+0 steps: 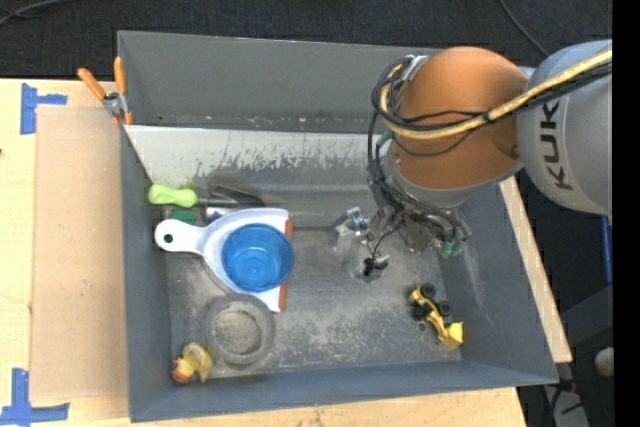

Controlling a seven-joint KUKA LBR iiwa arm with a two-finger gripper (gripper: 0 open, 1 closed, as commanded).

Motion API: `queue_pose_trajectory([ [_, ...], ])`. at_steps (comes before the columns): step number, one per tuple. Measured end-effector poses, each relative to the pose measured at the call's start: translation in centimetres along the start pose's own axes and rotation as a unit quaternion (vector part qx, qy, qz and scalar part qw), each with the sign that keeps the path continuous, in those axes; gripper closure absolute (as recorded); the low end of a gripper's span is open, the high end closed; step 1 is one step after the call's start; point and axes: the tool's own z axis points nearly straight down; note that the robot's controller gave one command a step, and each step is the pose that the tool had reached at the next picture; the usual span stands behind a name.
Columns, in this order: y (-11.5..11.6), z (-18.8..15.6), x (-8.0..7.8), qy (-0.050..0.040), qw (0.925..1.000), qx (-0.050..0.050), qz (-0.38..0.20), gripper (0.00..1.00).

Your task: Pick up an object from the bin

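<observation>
My gripper (372,249) hangs low over the bin floor, right of the middle, beneath the arm's orange cover. Bare grey floor lies directly under it. A small yellow and black toy vehicle (436,315) rests on the floor to its lower right, apart from it. To its left, a white scoop (200,237) with a short handle lies with a blue round cup (257,257) sitting in it. Nothing shows held in the gripper.
A green-handled tool (176,197) with a dark metal end lies by the back left wall. A clear round lid (239,330) and a yellow rubber duck (191,364) sit near the front left corner. The arm and its cables come in from the right.
</observation>
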Motion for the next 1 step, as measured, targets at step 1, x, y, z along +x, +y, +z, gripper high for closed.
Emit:
queue_pose_trajectory([
  [1,-0.02,0.00,0.01,0.0000,1.0000,0.000,0.000,0.00],
])
